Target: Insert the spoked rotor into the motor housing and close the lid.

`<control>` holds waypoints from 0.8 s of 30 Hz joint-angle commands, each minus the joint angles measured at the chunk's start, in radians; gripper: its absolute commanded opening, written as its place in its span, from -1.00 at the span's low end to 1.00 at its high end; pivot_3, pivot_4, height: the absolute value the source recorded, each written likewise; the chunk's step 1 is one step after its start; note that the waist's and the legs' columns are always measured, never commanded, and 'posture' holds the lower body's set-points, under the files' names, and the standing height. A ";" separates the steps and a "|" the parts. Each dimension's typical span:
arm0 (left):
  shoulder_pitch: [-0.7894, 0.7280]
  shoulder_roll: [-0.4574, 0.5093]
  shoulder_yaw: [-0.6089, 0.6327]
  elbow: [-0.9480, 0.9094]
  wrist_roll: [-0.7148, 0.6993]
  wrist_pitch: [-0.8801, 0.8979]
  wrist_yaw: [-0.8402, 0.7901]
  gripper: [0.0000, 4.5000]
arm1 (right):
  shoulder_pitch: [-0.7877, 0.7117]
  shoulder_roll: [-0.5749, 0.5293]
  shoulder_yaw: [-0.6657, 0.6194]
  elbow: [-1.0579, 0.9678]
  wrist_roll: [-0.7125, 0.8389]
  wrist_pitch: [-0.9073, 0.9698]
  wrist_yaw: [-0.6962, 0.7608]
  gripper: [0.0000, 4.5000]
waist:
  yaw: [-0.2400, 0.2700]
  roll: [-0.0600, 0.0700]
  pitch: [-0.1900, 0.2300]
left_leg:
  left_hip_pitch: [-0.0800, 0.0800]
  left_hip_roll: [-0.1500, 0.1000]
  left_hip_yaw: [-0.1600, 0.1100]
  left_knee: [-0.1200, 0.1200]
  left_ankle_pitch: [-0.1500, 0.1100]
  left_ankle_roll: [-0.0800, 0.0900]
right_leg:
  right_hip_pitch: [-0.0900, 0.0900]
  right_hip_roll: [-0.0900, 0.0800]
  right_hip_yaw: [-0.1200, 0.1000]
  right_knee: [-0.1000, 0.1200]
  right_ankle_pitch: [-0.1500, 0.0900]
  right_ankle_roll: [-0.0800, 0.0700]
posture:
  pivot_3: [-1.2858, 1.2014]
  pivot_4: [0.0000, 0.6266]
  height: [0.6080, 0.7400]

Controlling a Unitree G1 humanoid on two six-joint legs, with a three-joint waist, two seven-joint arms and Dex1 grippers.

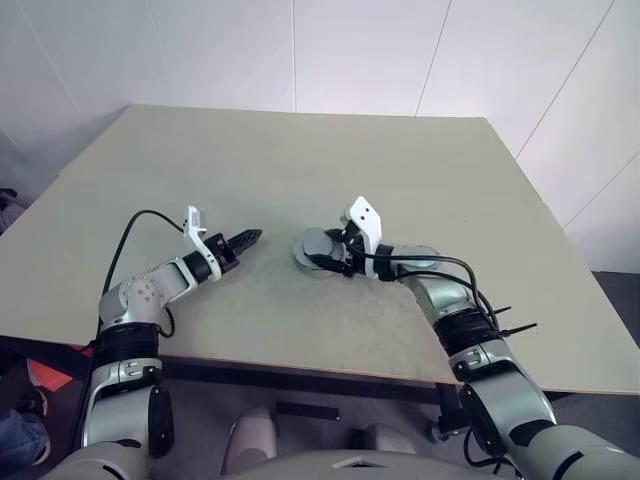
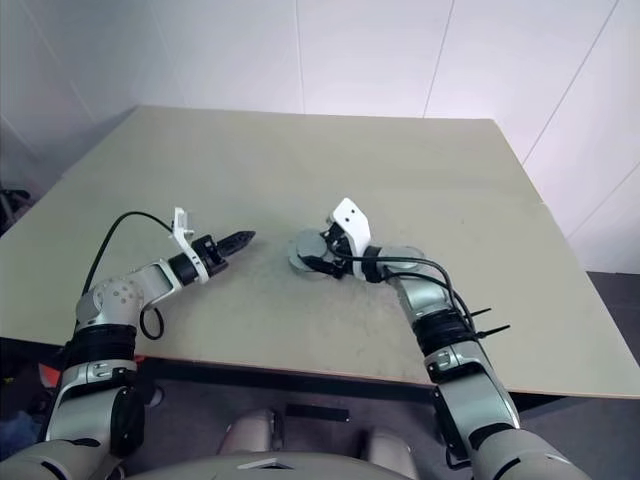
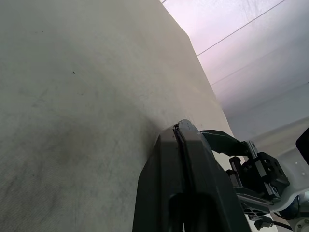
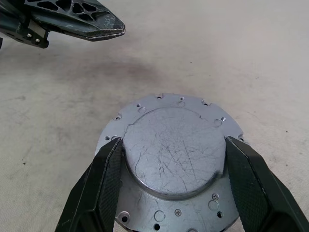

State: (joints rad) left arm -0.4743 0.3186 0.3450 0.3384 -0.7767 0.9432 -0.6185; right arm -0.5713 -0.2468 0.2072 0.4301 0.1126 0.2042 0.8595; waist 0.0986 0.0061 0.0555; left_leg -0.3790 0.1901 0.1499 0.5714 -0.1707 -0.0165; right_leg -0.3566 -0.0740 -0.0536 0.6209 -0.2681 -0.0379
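The grey disc point(image 4: 175, 162) lies flat on the table, its underside hidden.

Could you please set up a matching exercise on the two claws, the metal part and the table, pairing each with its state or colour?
Things:
1. left claw
2. right claw
3. round silvery part
4. table

States:
a. lies flat on the table, scratched raised centre up
b. shut, holding nothing, above the table
c. fingers against either side of a raised centre
d. pale beige

Pairs: 1-b, 2-c, 3-a, 4-d
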 commanded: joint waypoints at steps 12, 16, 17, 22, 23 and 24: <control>-0.010 0.008 0.003 -0.027 0.003 -0.013 -0.016 -0.98 | 0.005 -0.016 0.009 -0.047 -0.003 0.032 0.015 0.42 | 0.000 0.000 0.000 | 0.000 0.000 0.000 0.000 -0.001 0.001 | 0.000 0.000 0.000 0.000 0.000 0.000 | 0.03 -1.00 1.00; -0.009 0.007 0.003 -0.029 0.004 -0.014 -0.015 -0.98 | 0.008 -0.021 0.017 -0.054 -0.006 0.042 0.026 0.42 | 0.000 0.000 0.000 | 0.000 0.000 0.000 0.000 -0.001 0.001 | 0.000 0.000 0.000 -0.001 0.000 0.000 | 0.03 -1.00 1.00; -0.009 0.007 0.003 -0.029 0.004 -0.014 -0.015 -0.98 | 0.008 -0.022 0.019 -0.055 -0.007 0.045 0.027 0.42 | 0.000 0.000 0.000 | 0.000 0.000 0.000 0.000 -0.001 0.001 | 0.000 0.000 0.000 -0.001 0.000 0.000 | 0.03 -1.00 1.00; -0.007 0.007 0.001 -0.032 0.005 -0.013 -0.014 -0.98 | 0.013 -0.031 0.031 -0.058 -0.016 0.064 0.030 0.42 | 0.001 0.000 0.000 | 0.000 0.000 0.000 0.000 -0.001 0.002 | 0.000 0.000 0.000 -0.001 0.000 0.000 | 0.03 -1.00 1.00; -0.007 0.007 0.001 -0.032 0.005 -0.013 -0.014 -0.98 | 0.014 -0.034 0.033 -0.057 -0.018 0.069 0.029 0.42 | 0.001 0.000 0.000 | 0.000 0.000 0.000 0.000 -0.001 0.002 | 0.000 0.000 0.000 -0.001 0.000 0.000 | 0.03 -1.00 1.00; -0.007 0.008 0.001 -0.032 0.005 -0.013 -0.014 -0.98 | 0.015 -0.036 0.036 -0.054 -0.023 0.073 0.024 0.42 | 0.001 0.000 0.000 | 0.000 0.000 0.000 0.000 -0.001 0.002 | 0.000 0.000 0.000 -0.001 0.000 0.000 | 0.03 -1.00 1.00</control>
State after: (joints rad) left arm -0.4738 0.3185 0.3440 0.3385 -0.7642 0.9429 -0.6200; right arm -0.5701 -0.2699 0.2269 0.3917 0.1080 0.2599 0.8719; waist 0.0994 0.0061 0.0554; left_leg -0.3793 0.1896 0.1500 0.5717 -0.1721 -0.0142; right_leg -0.3561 -0.0742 -0.0536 0.6204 -0.2681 -0.0379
